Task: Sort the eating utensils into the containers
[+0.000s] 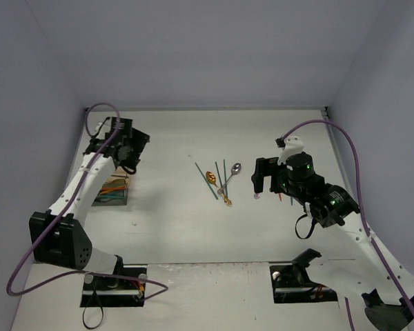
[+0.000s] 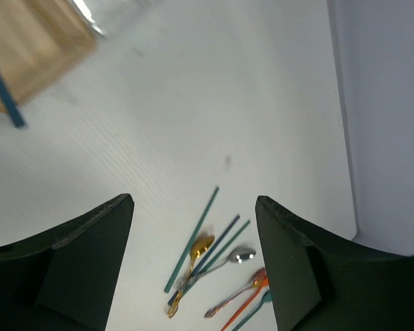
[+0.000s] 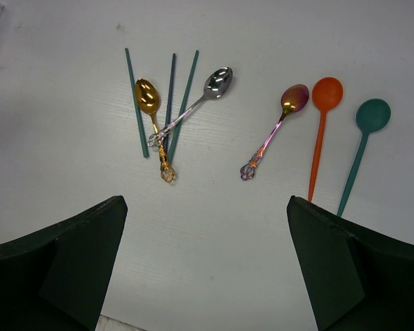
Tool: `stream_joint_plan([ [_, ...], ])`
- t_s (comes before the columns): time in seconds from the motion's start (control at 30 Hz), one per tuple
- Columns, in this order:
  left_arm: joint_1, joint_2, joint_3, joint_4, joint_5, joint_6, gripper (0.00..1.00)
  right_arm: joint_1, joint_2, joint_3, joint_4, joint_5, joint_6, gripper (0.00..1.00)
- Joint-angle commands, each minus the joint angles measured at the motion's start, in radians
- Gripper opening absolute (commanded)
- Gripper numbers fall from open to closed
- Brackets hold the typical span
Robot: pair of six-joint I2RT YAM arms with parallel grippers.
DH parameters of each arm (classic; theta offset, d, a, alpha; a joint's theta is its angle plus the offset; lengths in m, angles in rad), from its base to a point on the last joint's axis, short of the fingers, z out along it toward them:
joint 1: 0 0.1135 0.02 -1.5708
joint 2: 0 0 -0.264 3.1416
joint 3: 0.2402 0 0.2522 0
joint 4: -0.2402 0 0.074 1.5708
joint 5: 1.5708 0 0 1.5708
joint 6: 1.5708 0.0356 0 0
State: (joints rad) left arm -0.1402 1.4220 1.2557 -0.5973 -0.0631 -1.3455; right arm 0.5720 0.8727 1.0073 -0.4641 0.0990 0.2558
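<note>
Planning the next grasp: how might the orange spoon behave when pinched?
The orange spoon looks like thin matte plastic: probably light, slightly bendy. Its slim handle lies flat on the table, so a pinch may skid it first. It lies clear of the teal spoon, which should stay put.

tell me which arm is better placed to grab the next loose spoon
Right: the right gripper, open, hovers close to the orange spoon and teal spoon, while the left gripper sits far off by the container.

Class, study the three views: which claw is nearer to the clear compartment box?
Left. The left claw hovers right beside the box at the left side of the table. The right claw is far across it, beyond the gold spoon.
</note>
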Motion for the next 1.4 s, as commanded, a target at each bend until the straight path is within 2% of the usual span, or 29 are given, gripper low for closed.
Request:
stream_joint_plan([
  [0.0, -0.264, 0.013, 0.089, -0.024, -0.187, 0.072, 0.69, 0.01, 0.022, 0.027, 0.035, 0.016, -0.015, 1.0],
  [0.13, -0.471, 0.147, 0.183, -0.087, -0.316, 0.065, 0.69, 0.012, 0.022, 0.024, 0.036, 0.006, -0.012, 1.0],
  [0.23, -0.567, 0.254, 0.239, -0.105, -0.363, 0.048, 0.69, 0.014, 0.018, 0.022, 0.036, -0.004, -0.009, 1.0],
  [0.43, -0.667, 0.459, 0.344, -0.147, -0.394, 0.011, 0.65, 0.024, 0.001, 0.017, 0.035, -0.027, 0.001, 1.0],
  [0.6, -0.701, 0.57, 0.397, -0.172, -0.391, -0.013, 0.6, 0.033, -0.012, 0.016, 0.036, -0.028, 0.002, 1.0],
  [0.87, -0.707, 0.63, 0.396, -0.179, -0.363, -0.032, 0.52, 0.042, -0.018, 0.016, 0.036, -0.021, 0.003, 1.0],
  [1.37, -0.707, 0.685, 0.377, -0.176, -0.311, -0.058, 0.47, 0.043, -0.022, 0.014, 0.036, -0.012, 0.005, 1.0],
])
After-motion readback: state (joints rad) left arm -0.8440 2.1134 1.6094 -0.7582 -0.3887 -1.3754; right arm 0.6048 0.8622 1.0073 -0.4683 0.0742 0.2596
